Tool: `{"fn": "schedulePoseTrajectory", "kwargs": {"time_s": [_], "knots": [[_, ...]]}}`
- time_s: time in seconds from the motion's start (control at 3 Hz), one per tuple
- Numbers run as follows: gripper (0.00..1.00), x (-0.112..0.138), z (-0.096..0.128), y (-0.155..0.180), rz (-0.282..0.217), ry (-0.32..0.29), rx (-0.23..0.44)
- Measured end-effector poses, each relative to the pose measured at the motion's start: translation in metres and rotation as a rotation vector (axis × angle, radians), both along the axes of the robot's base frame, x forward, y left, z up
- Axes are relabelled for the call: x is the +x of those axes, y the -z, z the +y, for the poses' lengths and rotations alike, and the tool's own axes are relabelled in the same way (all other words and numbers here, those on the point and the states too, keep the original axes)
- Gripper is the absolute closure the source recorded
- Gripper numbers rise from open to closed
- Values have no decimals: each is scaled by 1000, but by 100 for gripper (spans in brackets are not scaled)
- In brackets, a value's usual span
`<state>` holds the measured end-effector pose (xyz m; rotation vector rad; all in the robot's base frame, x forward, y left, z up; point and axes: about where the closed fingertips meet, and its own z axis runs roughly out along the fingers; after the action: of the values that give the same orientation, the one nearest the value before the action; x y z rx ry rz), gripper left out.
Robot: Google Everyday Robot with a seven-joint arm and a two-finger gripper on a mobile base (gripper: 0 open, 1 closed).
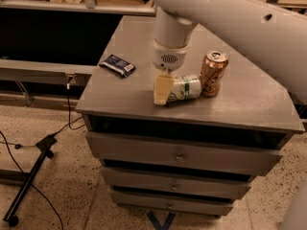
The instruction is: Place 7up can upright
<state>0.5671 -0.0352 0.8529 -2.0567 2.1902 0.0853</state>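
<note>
The 7up can [188, 87], white-silver with a green band, lies on its side on the grey cabinet top [124, 92], near the front edge. Its right end touches or nearly touches the upright gold-orange can [213, 73]. My gripper [163, 91] comes down from the white arm [171, 37] and sits at the can's left end, down at the cabinet top. Its cream-coloured part covers that end of the can.
A dark blue packet [117, 64] lies on the left part of the cabinet top. The cabinet has drawers [180, 153] below. A black stand and cables [33, 171] lie on the floor at the left. A shelf runs behind.
</note>
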Motion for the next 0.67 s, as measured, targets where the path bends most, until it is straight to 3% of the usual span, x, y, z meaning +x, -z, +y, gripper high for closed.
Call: {"fn": "schedulePoseTrajectory", "kwargs": {"time_s": [0.33,0.67], "knots": [[100,22,-23,-58,-15,121,22],[100,30,-21,-68,-51,124,46]]}}
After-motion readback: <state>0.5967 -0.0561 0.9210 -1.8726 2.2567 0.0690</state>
